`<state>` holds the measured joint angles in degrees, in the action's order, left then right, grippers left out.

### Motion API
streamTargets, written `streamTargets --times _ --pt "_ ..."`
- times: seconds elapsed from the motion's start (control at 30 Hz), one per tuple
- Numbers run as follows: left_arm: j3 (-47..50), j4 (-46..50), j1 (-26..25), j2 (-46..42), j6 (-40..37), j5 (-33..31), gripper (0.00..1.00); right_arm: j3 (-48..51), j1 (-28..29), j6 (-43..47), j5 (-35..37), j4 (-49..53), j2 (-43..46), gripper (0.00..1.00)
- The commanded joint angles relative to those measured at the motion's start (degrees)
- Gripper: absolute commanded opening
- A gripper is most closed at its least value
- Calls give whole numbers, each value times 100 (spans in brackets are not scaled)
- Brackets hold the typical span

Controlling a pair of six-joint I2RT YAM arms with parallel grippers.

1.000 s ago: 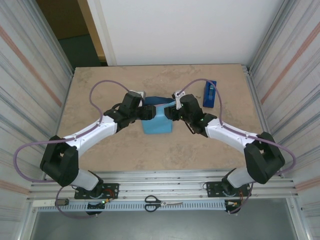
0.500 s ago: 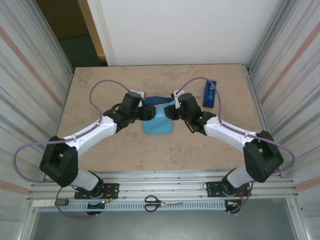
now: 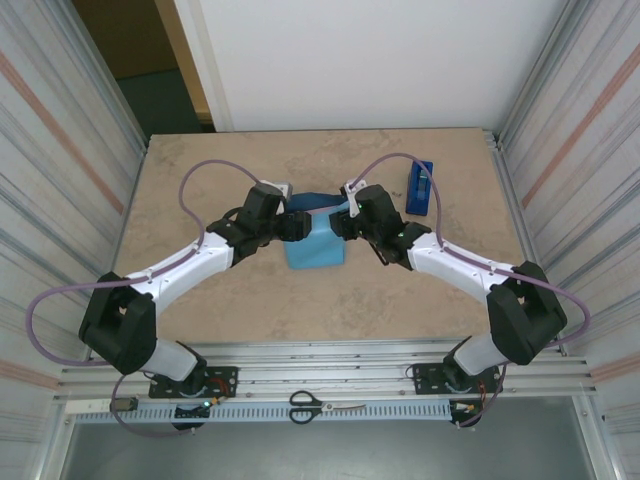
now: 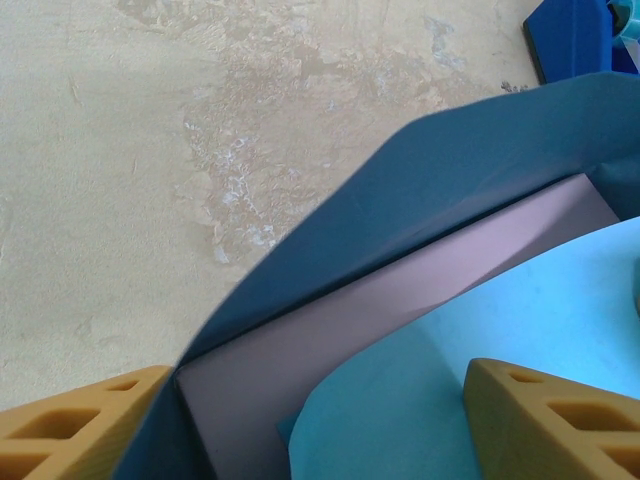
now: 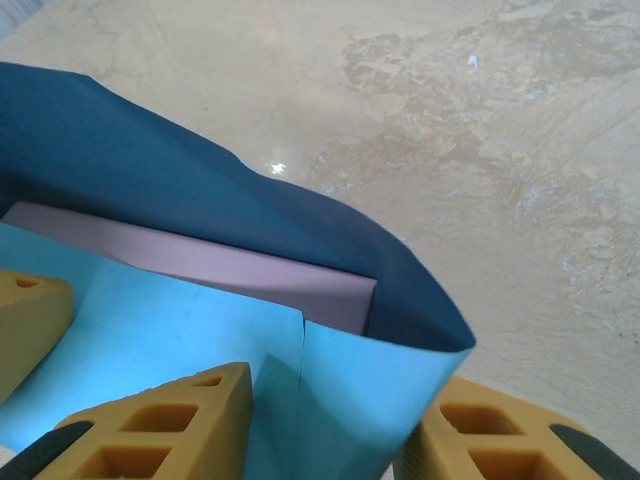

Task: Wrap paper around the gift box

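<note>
There are two grippers, one gift box, one paper, one pair of scissors and one tape dispenser. The left gripper (image 3: 297, 225), fingers wide, sits over the box's 9 o'clock edge. The gift box (image 4: 400, 290) lies mid-table inside the folded paper (image 3: 315, 248). The scissors (image 3: 318, 406) lie at 6 o'clock. The right gripper (image 3: 338, 222) has a light blue flap between its fingers, but I cannot tell if it pinches. The tape dispenser (image 3: 420, 187) is at 2 o'clock. Since a second ago, the right gripper has stayed in about the same place.

You get only a mauve strip of the gift box (image 4: 400, 295); the paper (image 4: 430, 180) covers the rest, pattern included. The left wrist frame's corner cuts off the tape dispenser (image 4: 575, 35). Both wrist views clip the fingers (image 5: 160, 420) at the bottom edge. From above, the left end effector (image 3: 297, 226) and right end effector (image 3: 338, 224) hide the paper's sides.
</note>
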<state>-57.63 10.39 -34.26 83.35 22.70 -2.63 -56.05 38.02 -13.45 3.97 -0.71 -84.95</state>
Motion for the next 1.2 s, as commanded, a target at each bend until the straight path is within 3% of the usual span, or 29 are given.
streamTargets --times 0.0,0.2,0.53,0.7,1.17 --pt "138 358 -17 -22 -153 -26 73 -224 -94 -52 -45 142 158 40" --pt "164 375 -19 -47 -143 -52 73 -81 -208 -92 -300 94 -1 34" --pt "155 420 -13 -38 -146 -40 73 -146 -4 154 411 308 -277 25" --pt "188 431 -15 -81 -125 -50 73 -292 68 132 271 364 -325 22" --pt "271 349 -11 -91 -105 -57 73 -90 148 -228 323 -23 -265 0"
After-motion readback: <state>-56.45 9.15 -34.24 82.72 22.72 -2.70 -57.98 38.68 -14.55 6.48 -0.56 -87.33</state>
